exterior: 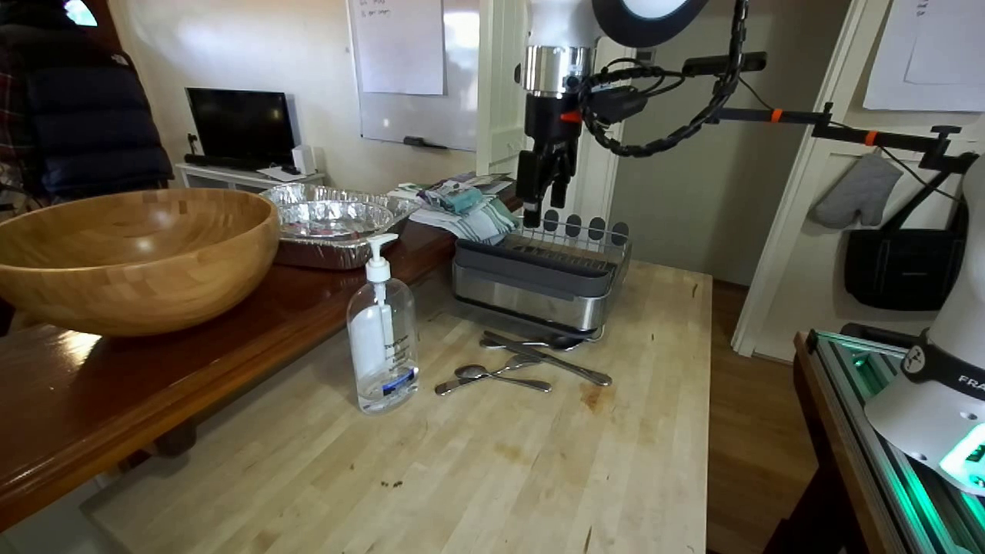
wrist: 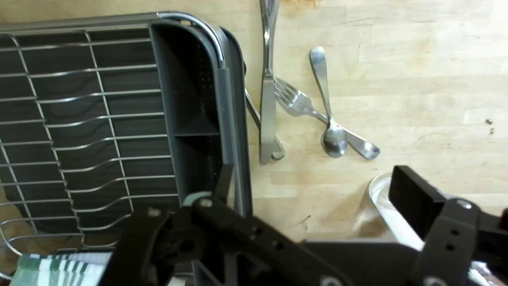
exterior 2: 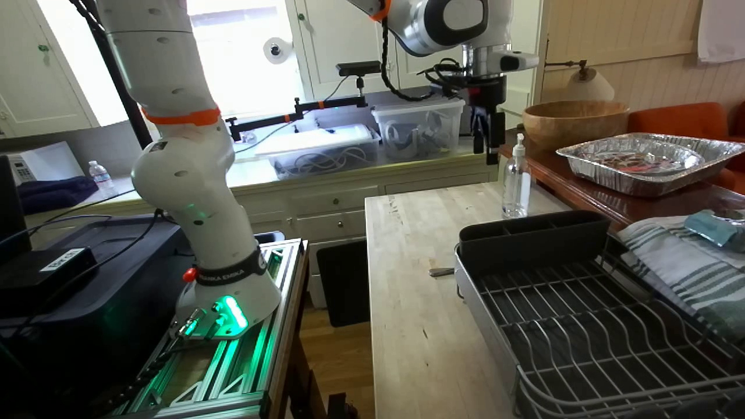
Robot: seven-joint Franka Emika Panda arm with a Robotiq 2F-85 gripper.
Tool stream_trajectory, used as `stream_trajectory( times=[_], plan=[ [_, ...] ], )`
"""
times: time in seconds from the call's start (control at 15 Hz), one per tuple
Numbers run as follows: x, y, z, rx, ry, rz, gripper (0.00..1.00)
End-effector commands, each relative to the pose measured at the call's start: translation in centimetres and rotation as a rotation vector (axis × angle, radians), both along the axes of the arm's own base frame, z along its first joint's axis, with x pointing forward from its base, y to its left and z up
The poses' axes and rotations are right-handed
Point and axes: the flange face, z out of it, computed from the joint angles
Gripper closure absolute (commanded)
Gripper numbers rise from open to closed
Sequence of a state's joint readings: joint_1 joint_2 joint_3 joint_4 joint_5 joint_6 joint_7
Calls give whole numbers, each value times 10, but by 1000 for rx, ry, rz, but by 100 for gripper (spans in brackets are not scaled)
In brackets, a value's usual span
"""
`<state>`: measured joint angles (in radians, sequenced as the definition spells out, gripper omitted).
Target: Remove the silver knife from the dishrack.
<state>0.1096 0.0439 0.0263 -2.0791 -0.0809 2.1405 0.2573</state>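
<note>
In an exterior view: rack [exterior: 523, 302] stands upright on wood tbl [exterior: 539, 492], caddy [exterior: 539, 271] at its near end. The gripper [exterior: 545, 209] hangs above rack level, pointing down, fingers apart. The silver knife [exterior: 579, 369] is out of rack, flat on tbl just off caddy end, lying across a spoon [exterior: 565, 343]. A fork [exterior: 523, 360] & 2nd spoon [exterior: 471, 372] lie crossed, a bit farther from rack. A pump bottle [exterior: 382, 346], upright, stands beyond these. On brown counter [exterior: 154, 385] alongside: towel [exterior: 481, 223] next to rack, foil trays [exterior: 331, 250] farther off, bowl [exterior: 138, 292] farthest.

In an exterior view: arm [exterior 2: 201, 174] is on separate bench [exterior 2: 284, 302], apart from rack's tbl. Gripper shows higher than rack, off caddy end. Short bit of metal handle [exterior 2: 440, 272] sticks out past rack wall near caddy; which piece, can't tell. Clear bins [exterior 2: 416, 131] well apart from rack.

Wrist view: gripper fingers well apart, one in line w/ caddy edge, the other w/ bottle. Knife just beside caddy, approx. parallel to its long wall, blade over 1st spoon's handle. Fork tines reach blade; contact unconfirmed. 2nd spoon overlies fork handle. Caddy slots dark; contents can't be told.
</note>
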Motion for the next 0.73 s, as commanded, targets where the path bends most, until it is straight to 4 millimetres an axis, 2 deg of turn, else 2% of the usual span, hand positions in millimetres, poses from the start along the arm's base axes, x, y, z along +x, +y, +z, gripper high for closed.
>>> stream_trajectory(
  times=[0.0,0.2,0.27,0.67],
  plan=[
    [-15,-3,-6,11,65,-60,0],
    [-21,-5,-10,12,89,-86,0],
    [-9,-4,-10,-1,64,-54,0],
    [-11,-5,-11,1,70,-67,0]
  ],
)
